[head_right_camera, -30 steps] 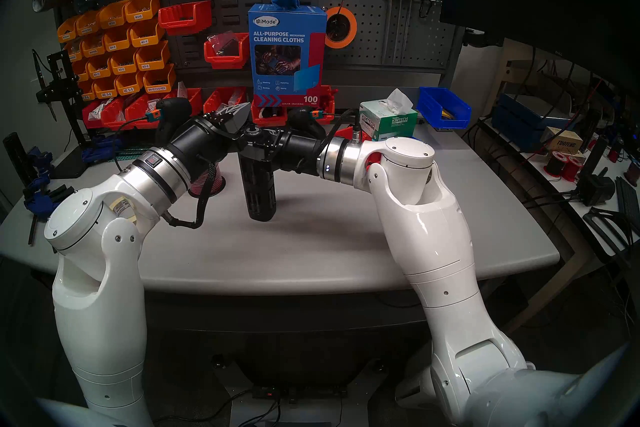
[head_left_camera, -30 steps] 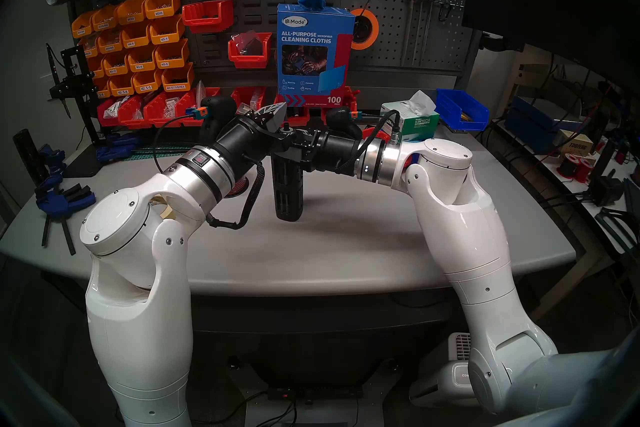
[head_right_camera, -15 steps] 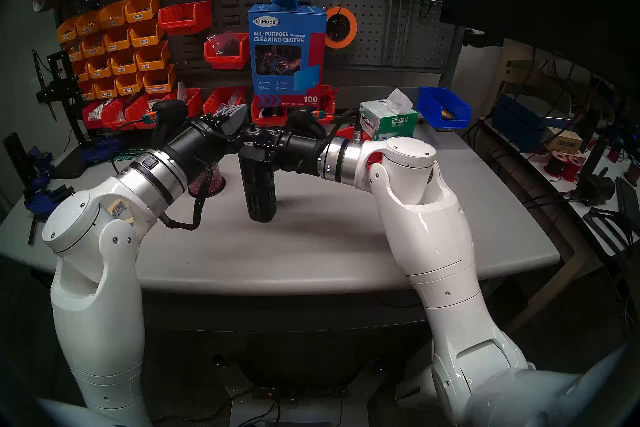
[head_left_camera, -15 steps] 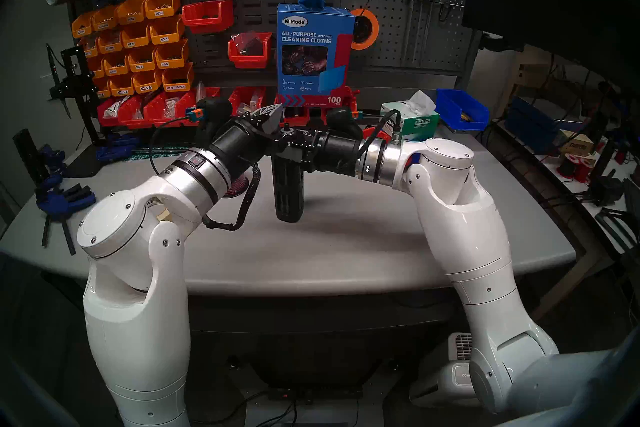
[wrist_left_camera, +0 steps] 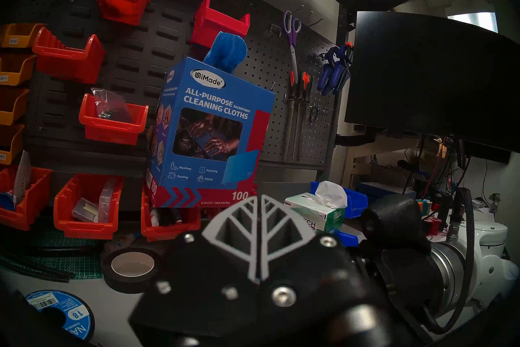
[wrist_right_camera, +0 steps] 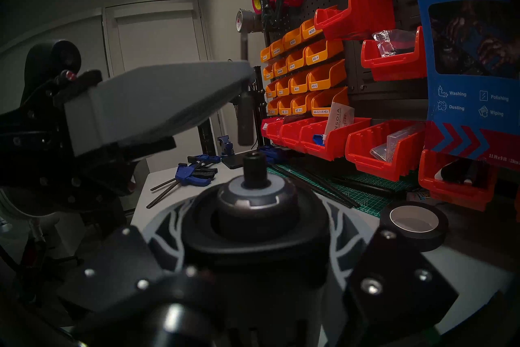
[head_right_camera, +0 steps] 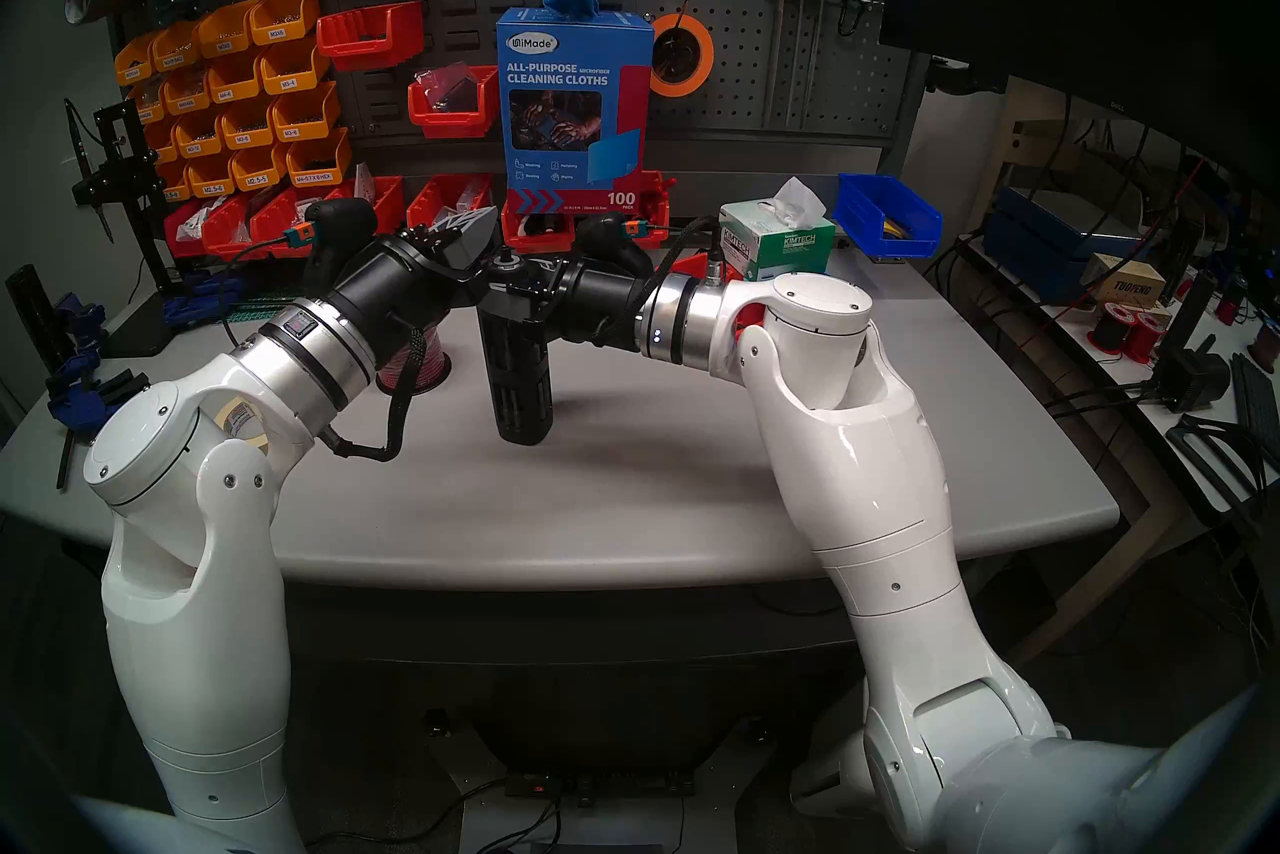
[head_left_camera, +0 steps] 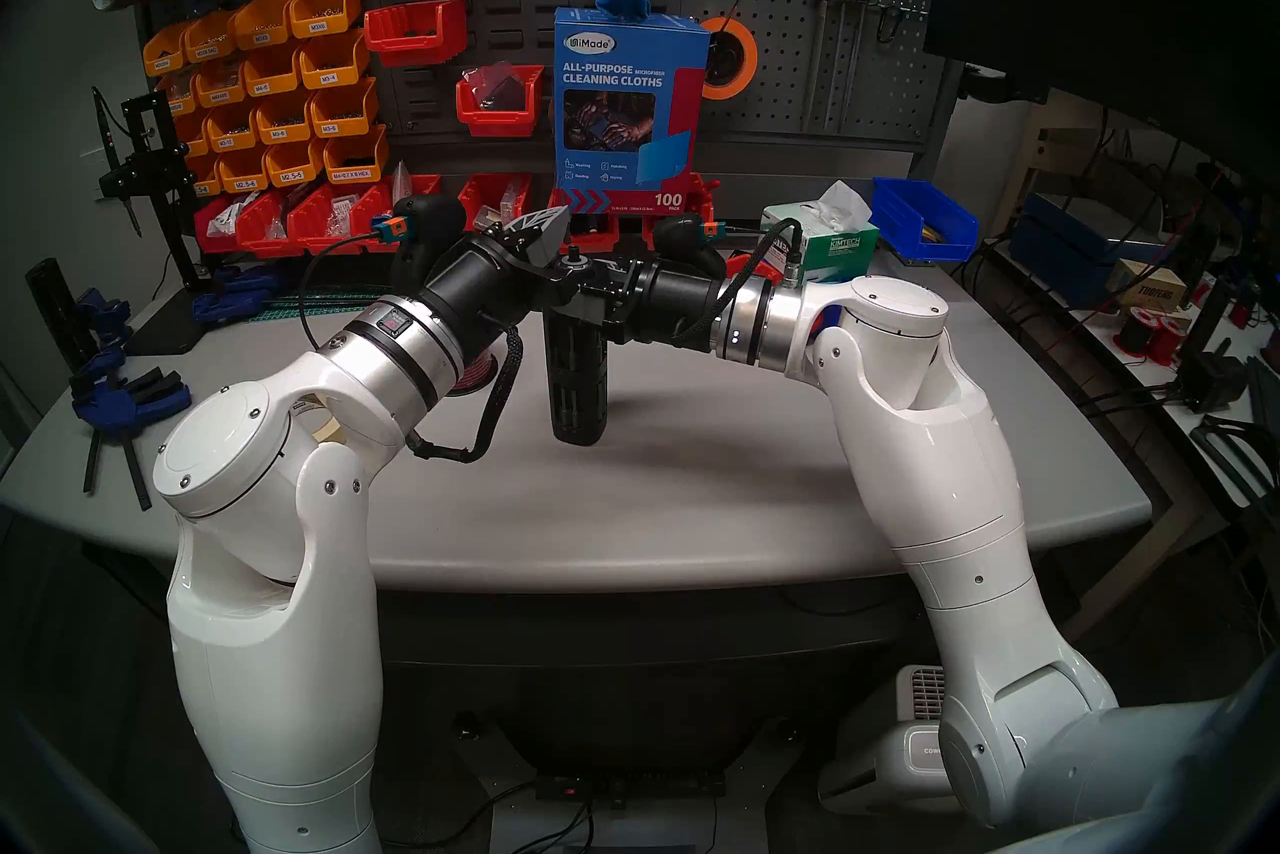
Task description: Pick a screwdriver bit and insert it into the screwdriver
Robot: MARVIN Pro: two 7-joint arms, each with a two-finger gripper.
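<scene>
The screwdriver is held upright above the grey surface by the right claw, clamped around its top, while the left claw, fully closed beside its socket, must probably lower a bit I cannot see.

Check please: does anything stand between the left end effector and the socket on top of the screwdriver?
Nothing visible does. In the right wrist view the shut left end effector hangs just above and left of the socket of the screwdriver; nothing lies across the gap.
</scene>
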